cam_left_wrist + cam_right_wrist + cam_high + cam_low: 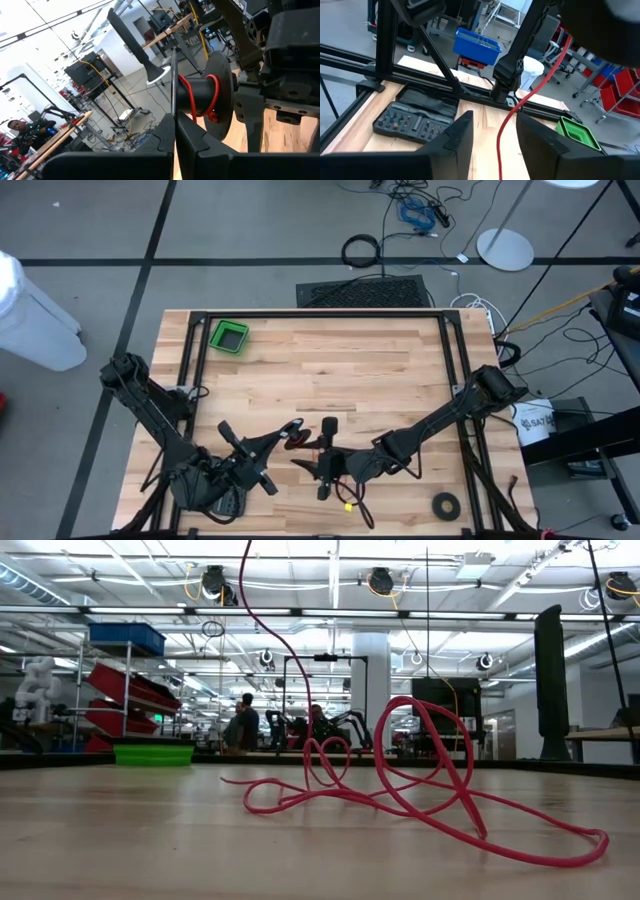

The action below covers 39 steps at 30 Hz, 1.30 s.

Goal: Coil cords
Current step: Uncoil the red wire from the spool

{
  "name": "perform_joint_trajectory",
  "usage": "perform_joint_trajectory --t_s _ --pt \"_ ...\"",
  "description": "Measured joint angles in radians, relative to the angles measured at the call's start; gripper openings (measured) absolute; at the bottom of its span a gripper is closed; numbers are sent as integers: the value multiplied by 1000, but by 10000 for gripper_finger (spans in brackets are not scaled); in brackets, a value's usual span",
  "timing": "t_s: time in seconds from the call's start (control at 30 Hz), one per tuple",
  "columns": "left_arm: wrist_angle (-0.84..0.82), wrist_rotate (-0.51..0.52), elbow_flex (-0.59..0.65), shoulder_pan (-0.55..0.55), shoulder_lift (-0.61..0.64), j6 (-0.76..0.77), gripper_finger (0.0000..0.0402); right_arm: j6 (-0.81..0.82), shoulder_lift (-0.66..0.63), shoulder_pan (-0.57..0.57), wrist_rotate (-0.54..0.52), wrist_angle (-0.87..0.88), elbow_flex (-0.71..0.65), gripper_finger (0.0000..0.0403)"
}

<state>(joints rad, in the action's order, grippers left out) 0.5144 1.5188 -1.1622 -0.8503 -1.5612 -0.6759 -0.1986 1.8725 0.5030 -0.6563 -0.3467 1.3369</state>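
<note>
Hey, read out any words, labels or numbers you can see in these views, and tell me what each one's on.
"SAT": on the white container just off the right edge of the table; the rest of the word is hidden.
Nothing else can be read in any view; any other markings are too small or blurred.

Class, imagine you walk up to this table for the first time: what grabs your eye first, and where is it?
The red cord stands out: it sprawls in loose loops on the wooden table near its front edge, one strand rising upward. The left gripper, shut, holds a black spool with a few red turns on it, while the open right gripper has the cord running between its fingers. A green bin sits at the far left corner.
</note>
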Motion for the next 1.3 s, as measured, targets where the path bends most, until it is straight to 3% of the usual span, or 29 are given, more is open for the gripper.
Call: perform_joint_trajectory --t_s 0.13,0.4,0.97,1.3 --pt "-1 0 0 2 0 8 4 -2 0 0 0 -2 0 106" --pt "-3 0 0 7 0 8 4 -31 0 0 0 -1 0 6" --pt "-47 -1 0 7 0 16 4 -117 0 70 -10 -41 61 0" --pt "-46 2 0 4 0 16 4 -251 -11 159 -295 61 137 0"
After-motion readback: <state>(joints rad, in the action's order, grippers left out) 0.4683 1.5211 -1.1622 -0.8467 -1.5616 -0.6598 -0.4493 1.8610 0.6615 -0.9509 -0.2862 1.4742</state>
